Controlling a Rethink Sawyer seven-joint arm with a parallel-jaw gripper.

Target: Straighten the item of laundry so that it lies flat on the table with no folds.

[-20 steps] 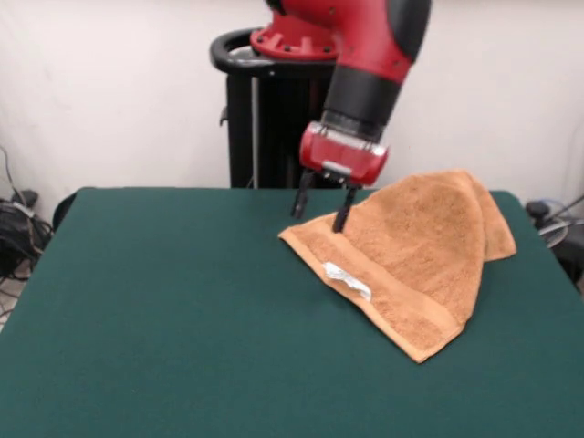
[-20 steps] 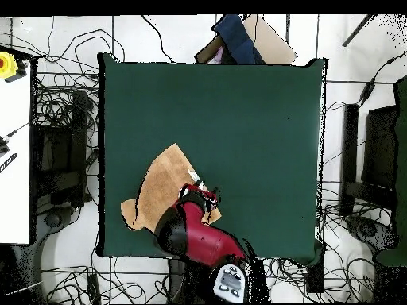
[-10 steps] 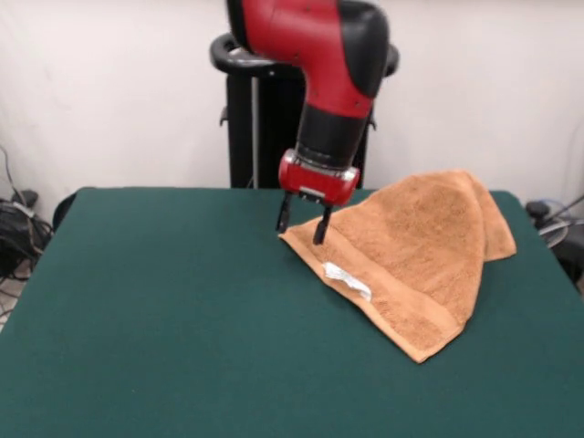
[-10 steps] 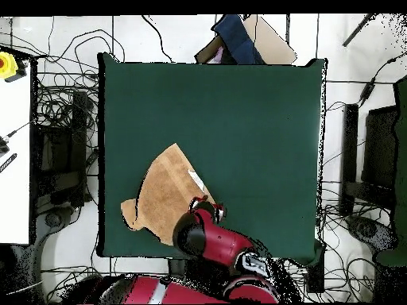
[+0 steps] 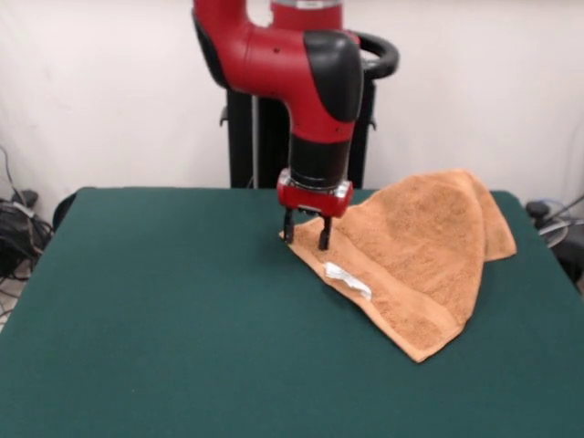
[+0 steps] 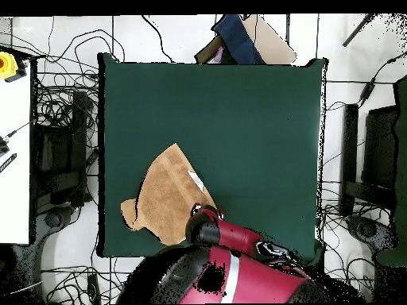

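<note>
The towel [image 5: 415, 251] lies on the right side of the green worktop [image 5: 164, 328] in the front view, near the far edge. It is not flat: it is folded over itself, with a raised fold at the back and 1 pointed corner toward the front. A white label [image 5: 348, 280] sits on its left edge, beside a woven band. In the overhead view the towel [image 6: 163, 198] is in the lower left part of the worktop [image 6: 254, 119], and 1 corner points toward the left edge, short of it.

The gripper [image 5: 306, 234] points straight down at the towel's left corner. Its 2 fingers [image 5: 323, 238] are fully open, with the tips at the cloth's edge. They do not pinch the cloth. In the overhead view the arm hides the gripper.
</note>
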